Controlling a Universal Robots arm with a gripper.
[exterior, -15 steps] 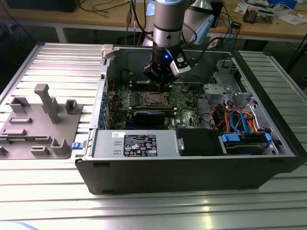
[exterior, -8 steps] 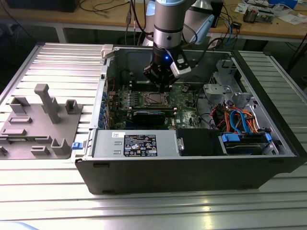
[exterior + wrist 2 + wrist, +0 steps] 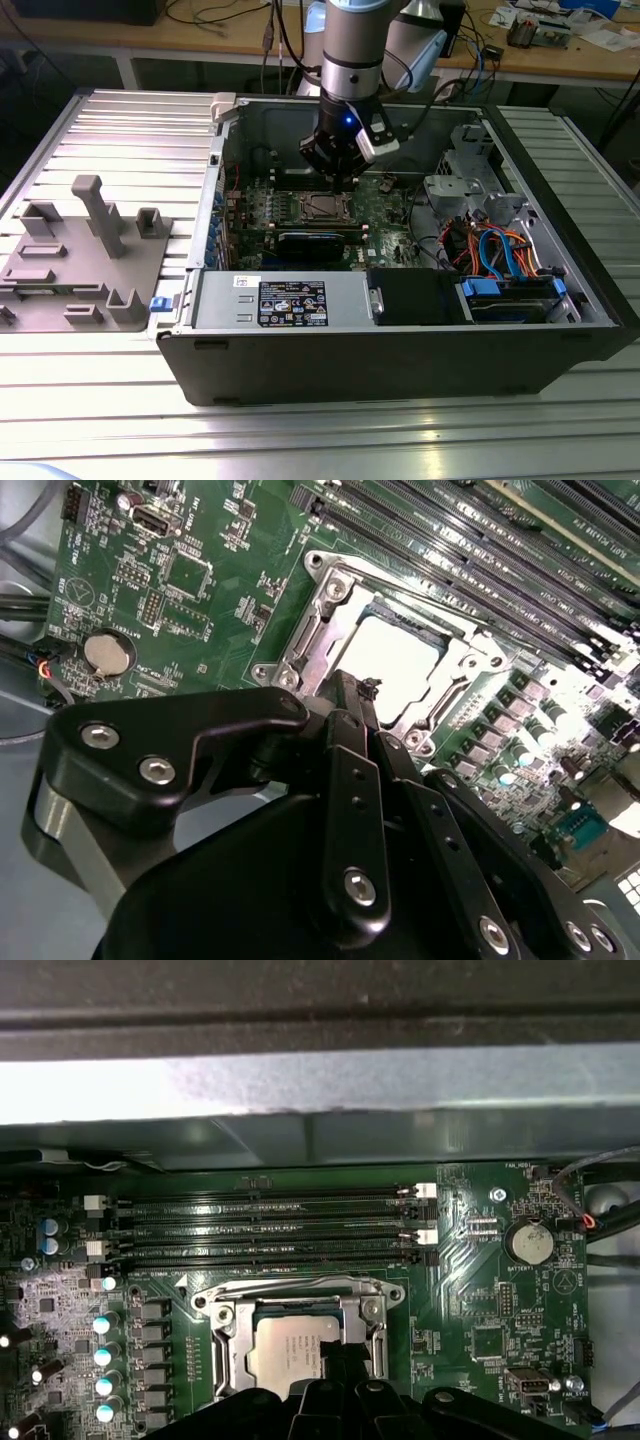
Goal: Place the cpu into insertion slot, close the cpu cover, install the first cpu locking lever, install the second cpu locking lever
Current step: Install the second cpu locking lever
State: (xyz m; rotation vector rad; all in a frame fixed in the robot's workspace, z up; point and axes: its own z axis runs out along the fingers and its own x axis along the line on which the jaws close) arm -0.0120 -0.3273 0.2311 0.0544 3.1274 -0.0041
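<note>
Cpu seated under its cover, gripper just above.

The cpu (image 3: 392, 660) lies in the socket, framed by the cover (image 3: 330, 605), directly below the gripper (image 3: 362, 692). In both wrist views the fingertips (image 3: 335, 1355) stand close together at the cover's edge; they hold nothing. The exterior view adds the open case (image 3: 400, 350) on the surface (image 3: 300, 440).

Legible text: none you could read. Black label (image 3: 292, 303) on the grey power supply (image 3: 280, 300): print too small. White silkscreen on the green motherboard (image 3: 500, 1300) beside the coin battery (image 3: 528, 1243): too fine to read.
</note>
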